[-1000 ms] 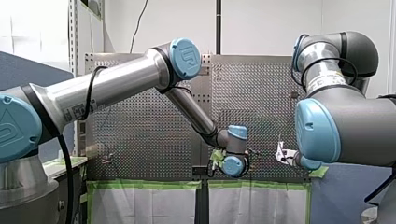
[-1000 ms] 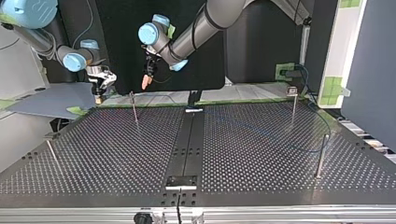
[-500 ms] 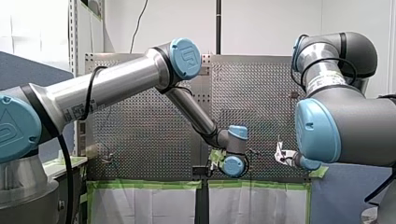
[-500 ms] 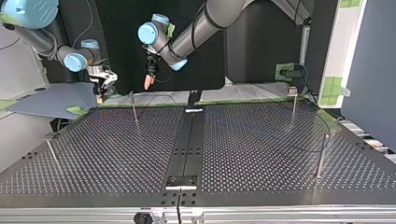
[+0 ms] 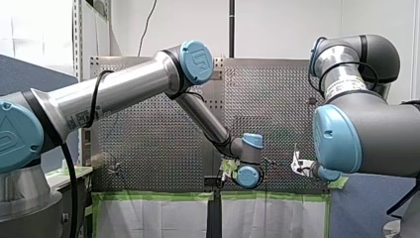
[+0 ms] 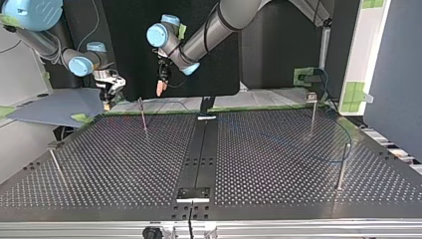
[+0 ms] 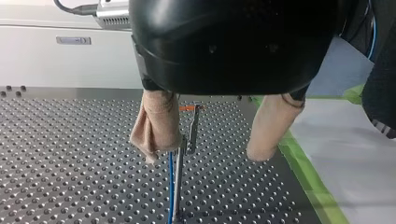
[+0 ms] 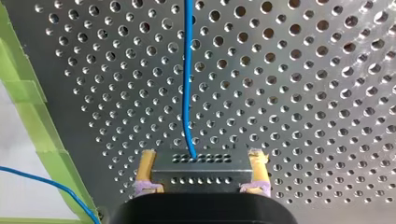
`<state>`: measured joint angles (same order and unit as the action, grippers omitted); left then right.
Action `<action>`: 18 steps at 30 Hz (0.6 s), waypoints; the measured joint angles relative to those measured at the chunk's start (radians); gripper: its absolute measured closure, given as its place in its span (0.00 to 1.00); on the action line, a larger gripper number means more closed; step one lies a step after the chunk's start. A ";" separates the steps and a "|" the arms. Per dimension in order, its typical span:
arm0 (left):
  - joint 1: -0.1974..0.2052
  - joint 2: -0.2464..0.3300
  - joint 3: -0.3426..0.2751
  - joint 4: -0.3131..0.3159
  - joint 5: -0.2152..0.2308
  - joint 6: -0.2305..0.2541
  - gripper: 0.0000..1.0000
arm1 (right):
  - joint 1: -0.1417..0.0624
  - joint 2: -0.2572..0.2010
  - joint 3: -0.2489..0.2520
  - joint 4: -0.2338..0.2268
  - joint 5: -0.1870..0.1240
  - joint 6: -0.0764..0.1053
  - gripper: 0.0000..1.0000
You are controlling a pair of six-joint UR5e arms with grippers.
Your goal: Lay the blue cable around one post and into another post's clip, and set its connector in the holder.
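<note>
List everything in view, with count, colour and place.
table: one, dark, perforated, under everything.
posts: four, thin metal, standing towards the table's corners.
cable: one, blue, runs from the connector across the table.
connector: one, grey metal, between the right gripper's fingers.
plate: one, metal, near end of the table's middle strip in the top view.
tape: green, along the table's far edge in the top view.
arms: two, silver with blue caps.
left gripper: black, beige pads, open, a post seen between its fingers.
right gripper: yellow fingers, shut on the connector.
</note>
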<state>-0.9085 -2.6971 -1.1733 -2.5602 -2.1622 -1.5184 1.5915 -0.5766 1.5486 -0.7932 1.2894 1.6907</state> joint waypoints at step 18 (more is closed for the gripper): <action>0.024 0.032 -0.024 -0.014 -0.024 -0.048 0.00 | -0.001 0.002 0.000 0.001 -0.001 0.003 1.00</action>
<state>-0.8850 -2.6653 -1.1976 -2.5747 -2.1865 -1.5663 1.5910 -0.5748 1.5486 -0.7923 1.2888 1.6938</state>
